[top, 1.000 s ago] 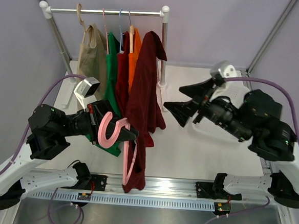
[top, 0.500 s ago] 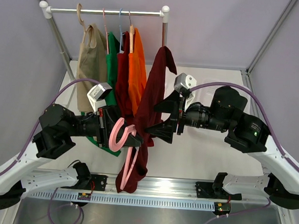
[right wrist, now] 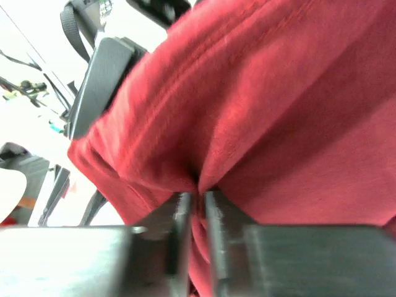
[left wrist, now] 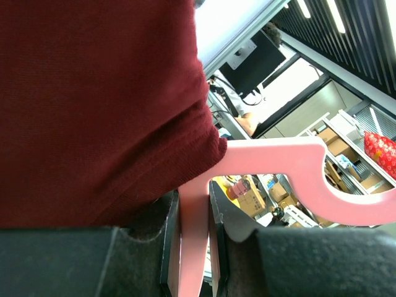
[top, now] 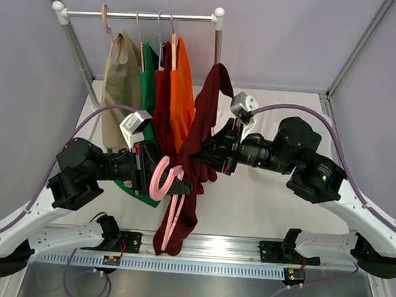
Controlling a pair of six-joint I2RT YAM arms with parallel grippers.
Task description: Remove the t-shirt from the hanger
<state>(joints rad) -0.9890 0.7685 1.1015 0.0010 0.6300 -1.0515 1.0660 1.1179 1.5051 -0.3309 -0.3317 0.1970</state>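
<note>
The dark red t-shirt (top: 200, 132) hangs off the pink hanger (top: 163, 177), held out in front of the rack. My left gripper (top: 175, 181) is shut on the hanger's neck; in the left wrist view the pink hanger (left wrist: 272, 167) runs up between the fingers (left wrist: 168, 241) with the t-shirt (left wrist: 93, 105) draped over it. My right gripper (top: 204, 156) has come in from the right and is shut on a fold of the t-shirt (right wrist: 260, 111), which bunches between its fingers (right wrist: 183, 235). The shirt's lower part dangles toward the table's front rail.
A white clothes rack (top: 139, 14) at the back carries a beige garment (top: 121, 75), a green one (top: 147, 90), a dark red one (top: 163, 98) and an orange one (top: 182, 86). The rack's right post (top: 217, 61) stands just behind the held shirt.
My right arm swung left to the t-shirt and its jaws closed on a fold of the cloth. The left gripper moved the hanger slightly right, and the shirt swung with it.
</note>
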